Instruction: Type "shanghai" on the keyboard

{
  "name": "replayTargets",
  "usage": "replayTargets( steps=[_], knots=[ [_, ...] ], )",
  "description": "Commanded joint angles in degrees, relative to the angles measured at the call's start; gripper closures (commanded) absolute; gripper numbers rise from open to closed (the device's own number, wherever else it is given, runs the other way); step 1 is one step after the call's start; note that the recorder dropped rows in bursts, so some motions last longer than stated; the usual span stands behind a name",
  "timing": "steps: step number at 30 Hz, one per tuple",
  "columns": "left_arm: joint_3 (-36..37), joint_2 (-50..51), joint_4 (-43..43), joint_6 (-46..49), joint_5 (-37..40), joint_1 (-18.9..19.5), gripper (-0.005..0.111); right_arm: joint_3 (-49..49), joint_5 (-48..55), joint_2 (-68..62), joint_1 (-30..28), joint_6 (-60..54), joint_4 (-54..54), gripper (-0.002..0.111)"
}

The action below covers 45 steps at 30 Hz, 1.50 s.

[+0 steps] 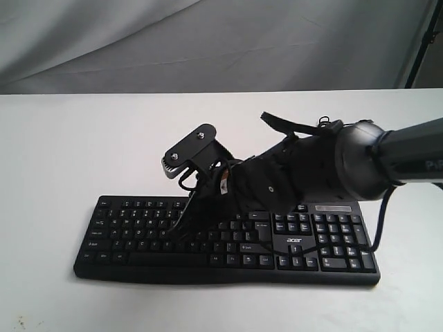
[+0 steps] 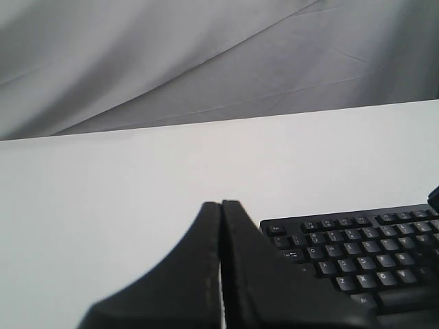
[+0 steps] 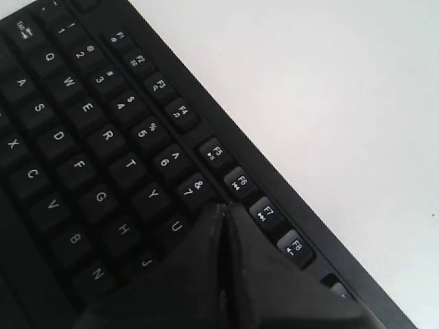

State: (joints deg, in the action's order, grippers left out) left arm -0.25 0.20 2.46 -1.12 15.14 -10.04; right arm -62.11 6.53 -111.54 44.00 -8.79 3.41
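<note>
One white table (image 1: pixel 62 152) carries the black keyboard (image 1: pixel 131 238); my right gripper (image 3: pixel 223 208), fingers pressed together and empty, points down by its U and 7 keys, and my left gripper (image 2: pixel 221 205), likewise closed on nothing, hangs over bare table beside the keyboard

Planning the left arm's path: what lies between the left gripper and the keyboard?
Only bare table, seen in the left wrist view, between the shut left gripper and the keyboard.
</note>
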Motion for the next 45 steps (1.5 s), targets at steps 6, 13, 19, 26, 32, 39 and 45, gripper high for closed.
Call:
replayTargets(
  steps=[6,13,19,26,32,39,45],
  knots=[
    [0.2,-0.2,0.0,-0.2,-0.2,-0.2,0.107,0.3,-1.1,-1.5,-0.1,-0.5,1.3,0.108],
    [0.2,-0.2,0.0,-0.2,-0.2,-0.2,0.107,0.3,-1.0,-1.5,-0.1,-0.6,1.3,0.108],
    [0.2,-0.2,0.0,-0.2,-0.2,-0.2,0.107,0.3,-1.0,-3.2,0.0,-0.6,1.9,0.108],
    [0.2,-0.2,0.0,-0.2,-0.2,-0.2,0.107,0.3,-0.1,-3.2,0.0,-0.6,1.9,0.108],
    [0.2,-0.2,0.0,-0.2,-0.2,-0.2,0.107,0.3,1.1,0.2,0.0,-0.6,0.9,0.108],
    [0.2,-0.2,0.0,-0.2,-0.2,-0.2,0.107,4.3,2.6,9.8,1.6,0.3,-0.6,0.108],
    [0.2,-0.2,0.0,-0.2,-0.2,-0.2,0.107,20.2,-2.6,25.7,2.7,3.1,0.6,0.108]
  ],
)
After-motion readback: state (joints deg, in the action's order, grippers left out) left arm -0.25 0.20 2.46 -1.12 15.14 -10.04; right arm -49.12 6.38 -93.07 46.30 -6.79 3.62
